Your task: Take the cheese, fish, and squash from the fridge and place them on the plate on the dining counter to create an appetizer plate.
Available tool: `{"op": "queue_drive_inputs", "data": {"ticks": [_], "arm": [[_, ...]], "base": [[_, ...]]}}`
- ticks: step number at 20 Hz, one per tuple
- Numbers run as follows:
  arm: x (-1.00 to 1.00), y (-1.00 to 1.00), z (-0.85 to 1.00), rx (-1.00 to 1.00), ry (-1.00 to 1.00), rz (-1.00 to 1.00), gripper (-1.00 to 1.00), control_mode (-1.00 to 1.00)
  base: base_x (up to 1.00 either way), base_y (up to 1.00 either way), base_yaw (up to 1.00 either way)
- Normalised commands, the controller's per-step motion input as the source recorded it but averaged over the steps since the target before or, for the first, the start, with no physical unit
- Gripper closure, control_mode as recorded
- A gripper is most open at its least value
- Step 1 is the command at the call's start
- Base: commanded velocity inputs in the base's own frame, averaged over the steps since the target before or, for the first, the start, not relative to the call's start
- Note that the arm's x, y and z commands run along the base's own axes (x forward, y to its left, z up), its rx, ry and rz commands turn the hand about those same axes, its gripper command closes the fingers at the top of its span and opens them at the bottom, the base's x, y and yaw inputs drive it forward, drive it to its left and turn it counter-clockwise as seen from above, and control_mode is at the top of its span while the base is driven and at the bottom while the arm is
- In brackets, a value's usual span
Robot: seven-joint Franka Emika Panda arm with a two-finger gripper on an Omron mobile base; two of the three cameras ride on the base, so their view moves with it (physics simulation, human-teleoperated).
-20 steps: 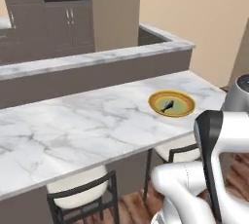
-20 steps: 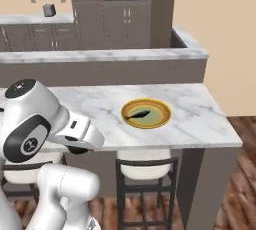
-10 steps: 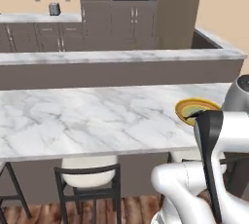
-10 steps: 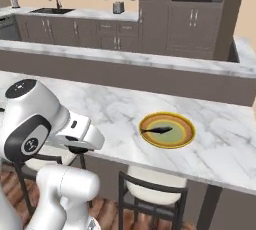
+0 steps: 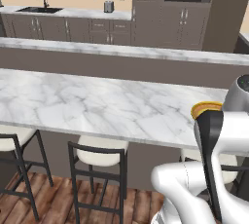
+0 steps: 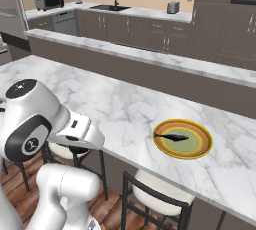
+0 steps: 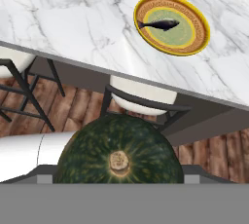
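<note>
**Ana:** So, starting at the fingers: the squash (image 7: 120, 152) sits right at the bottom of the hand view, dark green, stem scar facing the camera. The finger tips themselves are hidden behind it, but the jaws stand wide, and with the ball lodged where the tips should rise, I judge they are closed around it rather than hanging empty.

**Ben:** Agreed, it looks carried. Where is it going?

**Ana:** To the plate (image 7: 199, 17), which lies on the dining counter (image 7: 73, 13) well ahead of the hand. The fish (image 7: 158, 24) already lies on the plate's olive centre, toward one side. In the right base view the plate (image 6: 202, 146) sits near the counter's front edge with the fish (image 6: 171, 137) across it.

**Ben:** And the cheese?

**Ana:** I cannot find it in these pictures, so I take it that one is yet to be fetched.

**Ben:** How should the carry be done well?

**Ana:** The hand is above counter height, short of the counter edge and over the stools (image 7: 141, 102). I would keep it clear of the marble lip and travel over the plate. A round ball rolls, so bring it down close to the bare part of the centre, beside the fish and not on it, and part the fingers only once it rests.

**Ben:** And leave room for the wedge.
</note>
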Motion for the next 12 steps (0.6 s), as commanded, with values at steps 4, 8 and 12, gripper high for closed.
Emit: {"op": "queue_drive_inputs", "data": {"ticks": [4,8,12], "arm": [[0.00,0.00,0.00,0.00,0.00,0.00,1.00,1.00],[0.00,0.00,0.00,0.00,0.00,0.00,1.00,1.00],[0.00,0.00,0.00,0.00,0.00,0.00,1.00,1.00]], "base": [[0.53,-0.73,0.41],[0.53,-0.43,0.41],[0.14,-0.02,0.10]]}}
